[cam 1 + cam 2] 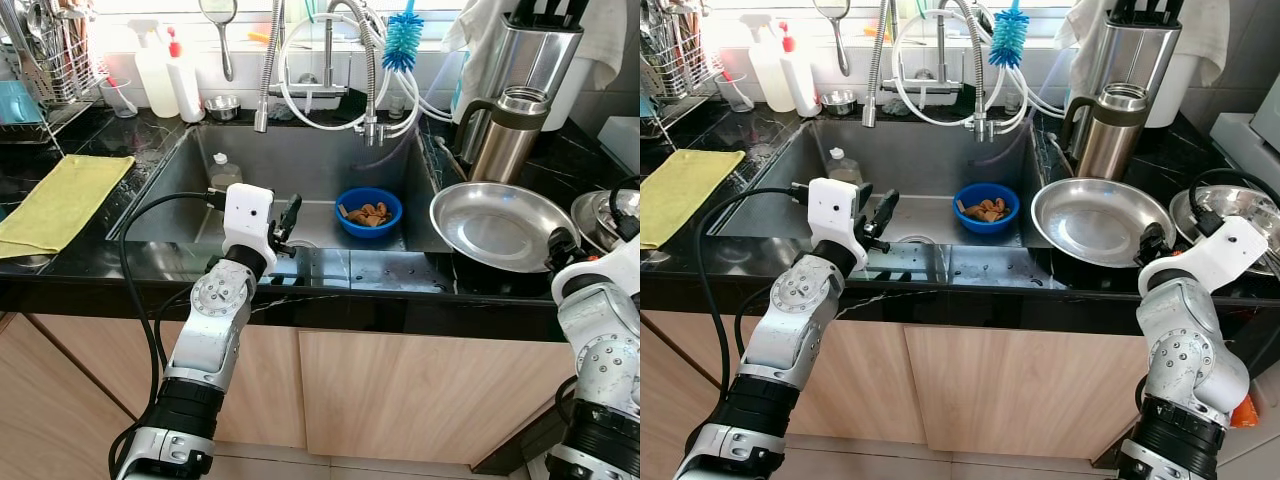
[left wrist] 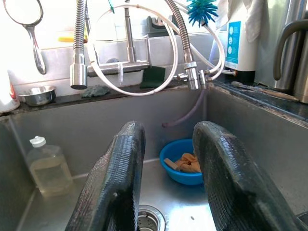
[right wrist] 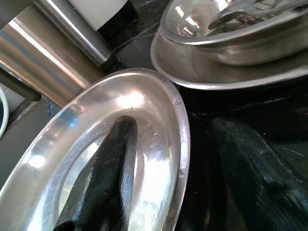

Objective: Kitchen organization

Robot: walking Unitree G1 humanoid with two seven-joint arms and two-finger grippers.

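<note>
Yellow cloth (image 1: 58,201) lies flat on the black counter (image 1: 130,255) at your far left, well apart from both arms; two white spray bottles (image 1: 168,72) stand behind it by the sink's back corner.

Left gripper (image 1: 288,222) hangs over the front edge of the sink (image 1: 180,195), fingers parted a moderate gap with nothing between them; a small capped bottle (image 1: 224,171) stands on the basin floor, and a blue bowl (image 1: 369,212) with brown scraps sits further right, near the basin's right wall.

Steel plate (image 1: 495,225) rests on the counter just right of the sink, a steel jug (image 1: 505,133) behind it; right gripper (image 1: 1153,244) sits at the plate's near-right rim.

Handling, as I judge it: the plate is stiff, light and thin-walled; polished, so slippery, and it may pivot or skate on the stone if you pinch one side only; take it at the rim, one finger inside the dish and one outside, and close squarely before you lift.

What the views add: the right wrist view gives you what the head views hide; one finger (image 3: 103,178) lies inside the dish, the other outside on the counter, the rim between them in a wide gap, not yet pinched; it also shows stacked steel dishes (image 3: 231,53) close beyond. The left wrist view shows the drain (image 2: 150,222) below the fingers and the hose faucet (image 2: 79,57) hanging over the basin.
</note>
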